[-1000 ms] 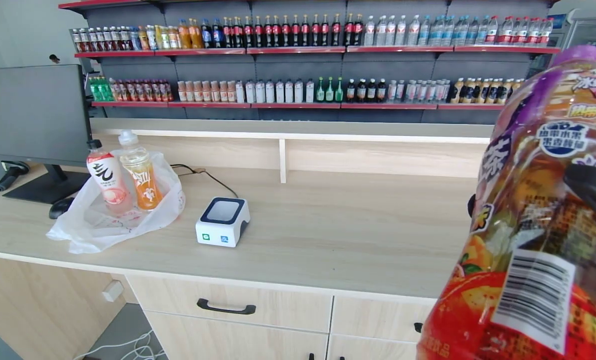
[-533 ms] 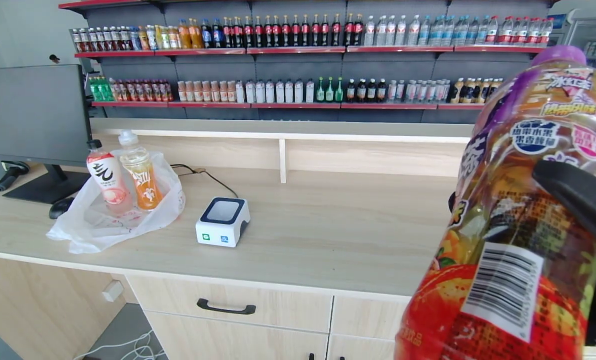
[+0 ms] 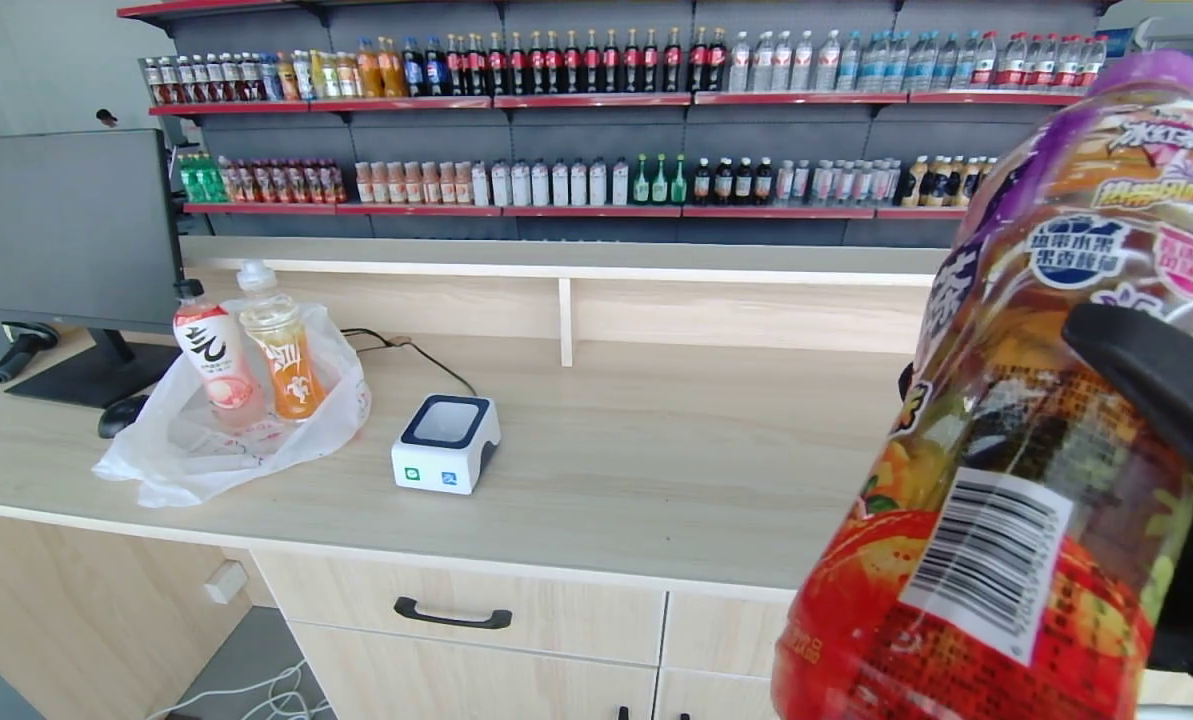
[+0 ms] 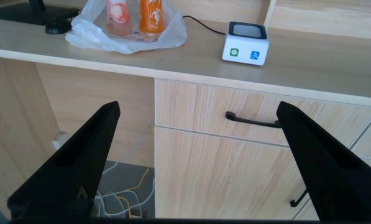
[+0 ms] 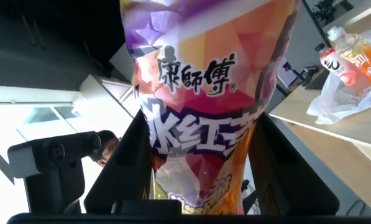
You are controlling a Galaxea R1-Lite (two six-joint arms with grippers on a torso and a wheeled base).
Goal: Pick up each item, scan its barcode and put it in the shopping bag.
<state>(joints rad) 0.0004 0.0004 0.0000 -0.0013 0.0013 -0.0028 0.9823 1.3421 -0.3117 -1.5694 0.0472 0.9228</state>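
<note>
- We see the bottle [image 3: 1016, 420] raised off the counter on the robot's right, close before the head camera and tilted, its purple cap [image 3: 1151, 75] uppermost.
- Its barcode [image 3: 986, 565] faces the head camera.
- The right gripper [image 5: 201, 118] is clamped on the bottle: a black finger [image 3: 1156, 380] lies across the label above the barcode, and in the wrist view the label sits pinched between both fingers.
- The scanner [image 3: 446, 443], a white box with a dark-rimmed window, stands on the counter [image 3: 656, 470], well apart from the held bottle.
- Just beside it, on the robot's left, lies the white shopping bag [image 3: 186, 450], with a pink-labelled bottle [image 3: 218, 360] and an orange bottle [image 3: 284, 350] upright in it, touching.
- The left gripper [image 4: 197, 109] hangs low before the drawer [image 4: 253, 118], fingers wide apart and holding nothing.
- Beyond the bag stand a monitor [image 3: 56, 230] and a mouse [image 3: 121, 415]; shelves [image 3: 606, 100] of drinks line the back wall.
</note>
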